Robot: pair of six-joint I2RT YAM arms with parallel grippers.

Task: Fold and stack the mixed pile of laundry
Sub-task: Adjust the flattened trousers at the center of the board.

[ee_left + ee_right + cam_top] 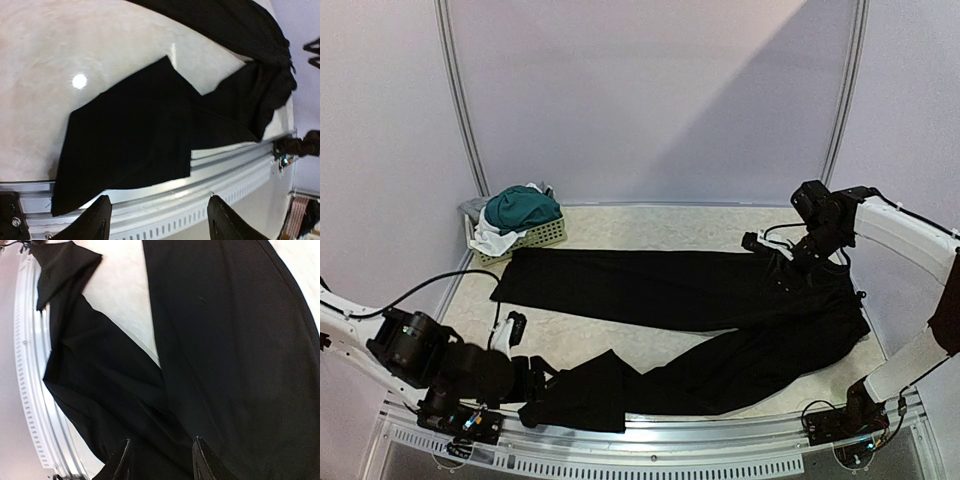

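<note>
hem of the long black trousers (690,290) drapes over the front rail (720,430) nearest us, our left gripper (157,210) hanging just off it, jaws apart and empty. our right gripper (160,455) is less widely open over the waist end; we judge the trousers are spread flat for folding, shorts (523,208) and white cloth (492,240) waiting in the basket (548,235).

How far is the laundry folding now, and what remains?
Done: the black trousers lie spread on the table, legs apart, unfolded. In hand: nothing; the left gripper, by the near leg's hem, and the right gripper, over the waist end, are both open. Left: folding the trousers, then the teal shorts and white cloth heaped at the basket; no stack yet.
</note>
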